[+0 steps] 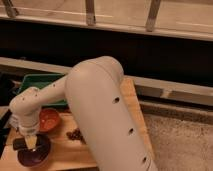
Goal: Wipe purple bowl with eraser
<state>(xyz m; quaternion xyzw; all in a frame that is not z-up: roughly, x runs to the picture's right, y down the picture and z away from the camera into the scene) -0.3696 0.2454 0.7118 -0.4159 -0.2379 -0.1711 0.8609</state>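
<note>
The purple bowl [34, 157] sits at the near left corner of the wooden table [75, 156]. My gripper [30, 143] hangs from the pale arm [100, 115] directly over the bowl's far rim, pointing down into it. It is shut on the eraser [19, 144], a flat black block that sticks out to the left of the fingers, level with the bowl's rim. The wrist hides part of the bowl's inside.
An orange-red bowl [49, 119] stands just behind and to the right of the purple one. A green tray [37, 82] lies at the back left. A dark brown clump [76, 135] rests mid-table. A dark ledge and railing run behind.
</note>
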